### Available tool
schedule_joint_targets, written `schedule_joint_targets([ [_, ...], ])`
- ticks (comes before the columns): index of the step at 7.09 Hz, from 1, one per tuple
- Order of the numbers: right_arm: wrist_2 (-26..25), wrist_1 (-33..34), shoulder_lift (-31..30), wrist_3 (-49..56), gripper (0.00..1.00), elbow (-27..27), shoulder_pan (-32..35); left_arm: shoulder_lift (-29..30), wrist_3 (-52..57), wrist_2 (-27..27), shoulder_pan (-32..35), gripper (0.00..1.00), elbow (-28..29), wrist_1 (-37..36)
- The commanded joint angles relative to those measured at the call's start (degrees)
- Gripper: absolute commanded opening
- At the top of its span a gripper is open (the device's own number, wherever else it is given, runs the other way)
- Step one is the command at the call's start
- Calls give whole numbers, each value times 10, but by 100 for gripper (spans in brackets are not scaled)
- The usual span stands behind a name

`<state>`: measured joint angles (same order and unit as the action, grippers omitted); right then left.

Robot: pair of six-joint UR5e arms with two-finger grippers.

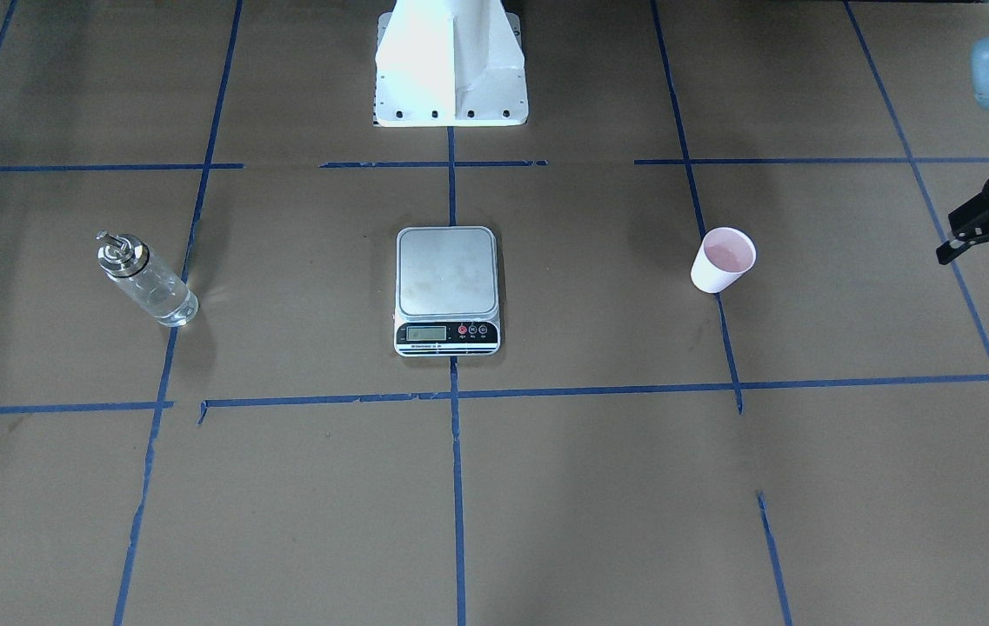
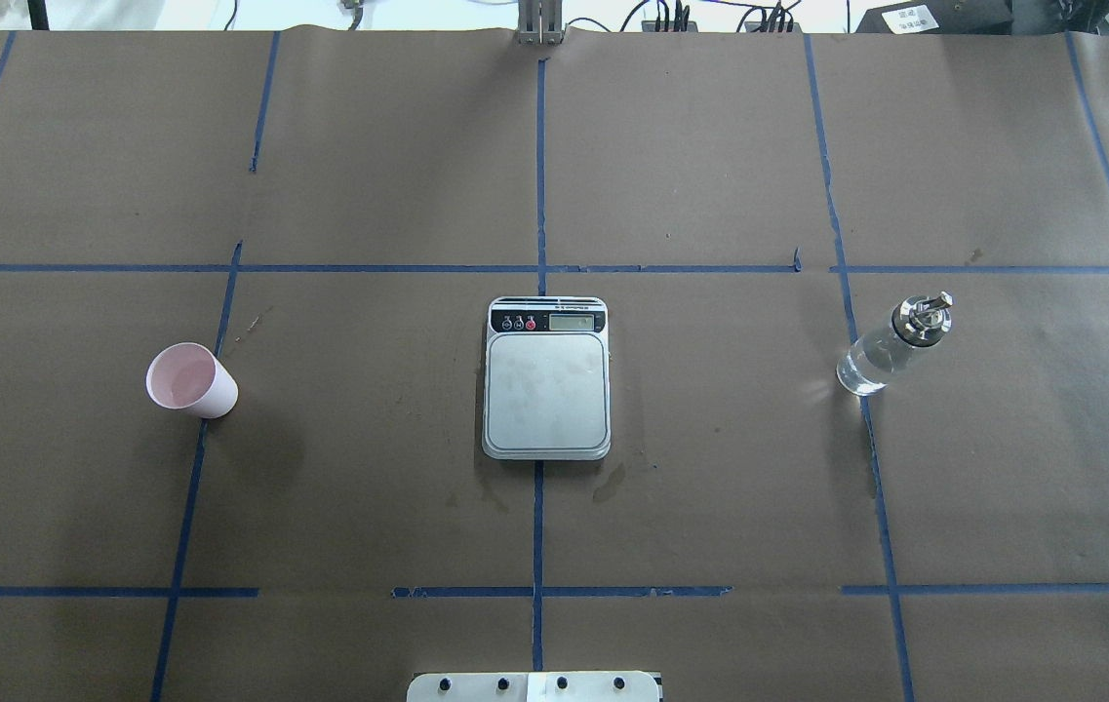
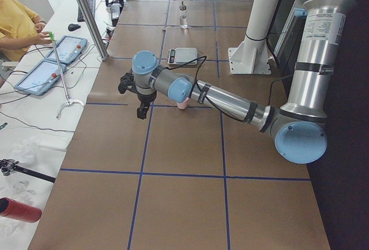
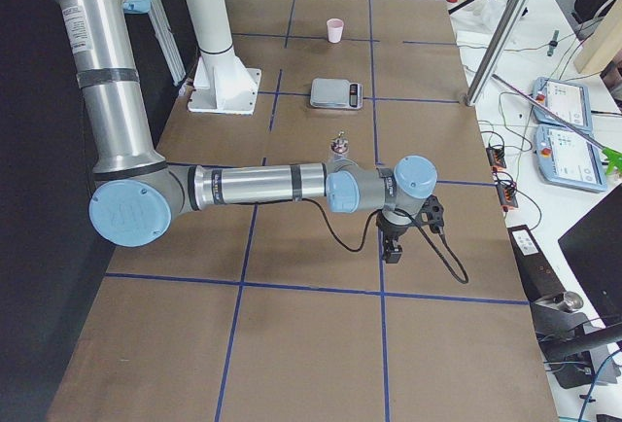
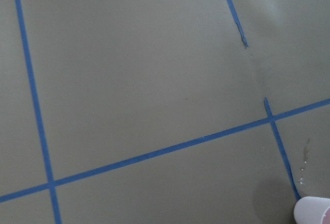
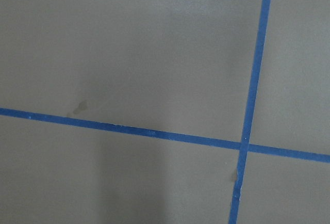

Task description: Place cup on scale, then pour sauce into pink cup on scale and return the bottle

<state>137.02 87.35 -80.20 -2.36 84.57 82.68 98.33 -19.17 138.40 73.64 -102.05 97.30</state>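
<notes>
The pink cup (image 1: 725, 259) stands upright right of centre, well apart from the scale (image 1: 447, 274). The left gripper (image 1: 984, 266), jaws apart at the right edge, should close gently round the cup's mid-wall. The right gripper is open.

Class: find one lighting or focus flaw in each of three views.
Exterior front-facing: the white robot base is blown out by glare; overhead exterior: the bottle throws a bright glint on the paper; left wrist-mounted: a shadow darkens the paper beside the cup.
</notes>
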Motion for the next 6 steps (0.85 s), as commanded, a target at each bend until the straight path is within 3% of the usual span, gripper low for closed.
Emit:
schedule_joint_targets([
  [1,7,-25,-13,1,100,1,-6,40,-154,-12,-80,100,10,3],
  [2,21,-26,-14,2,100,2,-7,40,-179,-44,-103,100,5,5],
  [6,21,-27,-11,0,100,9,-16,39,-220,-82,-188,100,8,10],
])
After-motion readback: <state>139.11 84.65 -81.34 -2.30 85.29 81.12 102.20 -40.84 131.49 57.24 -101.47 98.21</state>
